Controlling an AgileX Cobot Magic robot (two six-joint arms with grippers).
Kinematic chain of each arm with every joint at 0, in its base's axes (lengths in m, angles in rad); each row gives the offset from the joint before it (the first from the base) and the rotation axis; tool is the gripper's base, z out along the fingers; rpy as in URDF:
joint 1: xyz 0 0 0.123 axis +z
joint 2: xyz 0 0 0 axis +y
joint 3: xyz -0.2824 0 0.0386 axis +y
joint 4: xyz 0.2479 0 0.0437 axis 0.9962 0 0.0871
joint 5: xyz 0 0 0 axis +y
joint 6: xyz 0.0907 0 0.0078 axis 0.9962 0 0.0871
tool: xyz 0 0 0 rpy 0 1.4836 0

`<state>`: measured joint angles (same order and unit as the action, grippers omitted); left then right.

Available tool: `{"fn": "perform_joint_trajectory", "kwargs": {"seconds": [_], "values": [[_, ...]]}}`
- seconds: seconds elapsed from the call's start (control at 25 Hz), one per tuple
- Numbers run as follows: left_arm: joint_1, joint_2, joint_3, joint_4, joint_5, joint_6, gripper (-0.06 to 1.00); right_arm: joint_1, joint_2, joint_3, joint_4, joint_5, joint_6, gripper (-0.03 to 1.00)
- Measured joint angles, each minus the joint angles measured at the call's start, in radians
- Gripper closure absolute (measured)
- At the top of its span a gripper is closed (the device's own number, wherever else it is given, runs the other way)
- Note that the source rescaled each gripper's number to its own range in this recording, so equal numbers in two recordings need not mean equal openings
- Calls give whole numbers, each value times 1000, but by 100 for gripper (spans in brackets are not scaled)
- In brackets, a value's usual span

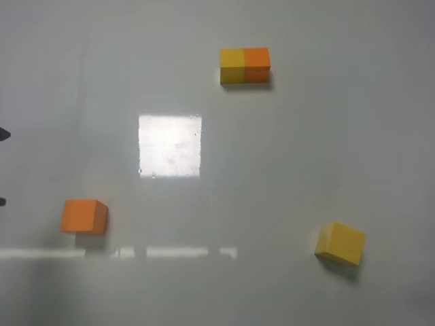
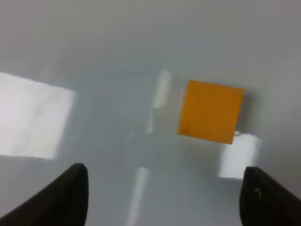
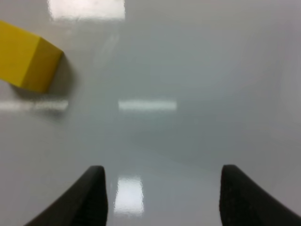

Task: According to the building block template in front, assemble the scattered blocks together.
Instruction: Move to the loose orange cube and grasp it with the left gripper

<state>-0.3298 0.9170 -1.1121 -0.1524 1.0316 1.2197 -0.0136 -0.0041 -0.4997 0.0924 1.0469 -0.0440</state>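
The ready-joined bar [image 1: 245, 65] is seen in the high view at the far side of the table [image 1: 285, 170], a little right of the middle. It lies flat with its long axis running across the view from left to right, the yellow half on the left and the orange half on the right. The single orange cube [image 1: 84, 216] is set on the near left, well apart from the bar, with its sides turned only slightly from the edges of the view. The single yellow cube [image 1: 340, 243] is set on the near right, turned clearly askew, so that one corner points toward the near edge. The two cubes are kept well apart from each other. The left gripper [image 2: 167, 190] is held with its dark fingers spread wide above bare table, the orange cube lying ahead of them and untouched. The right gripper [image 3: 163, 190] is likewise held with its fingers apart over bare table, the yellow cube lying off to one side ahead. The table is a smooth, glossy, pale grey surface; a bright square reflection [image 1: 170, 145] is cast on its middle and a thin broken streak of light [image 1: 177, 252] across the near part.
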Motion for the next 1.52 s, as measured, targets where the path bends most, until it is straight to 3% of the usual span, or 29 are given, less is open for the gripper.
{"fn": "perform_joint_trajectory", "kwargs": {"seconds": [0.16,0.32,0.48,0.72,1.52], "values": [[-200,60,1,174,1,-123,17,0,0,0,0,0,0,62],[-389,105,1,405,35,-306,17,0,0,0,0,0,0,62],[-496,154,1,543,98,-419,17,0,0,0,0,0,0,62],[-510,221,1,617,112,-508,17,0,0,0,0,0,0,62],[-510,307,80,658,-37,-616,17,0,0,0,0,0,0,62]]}}
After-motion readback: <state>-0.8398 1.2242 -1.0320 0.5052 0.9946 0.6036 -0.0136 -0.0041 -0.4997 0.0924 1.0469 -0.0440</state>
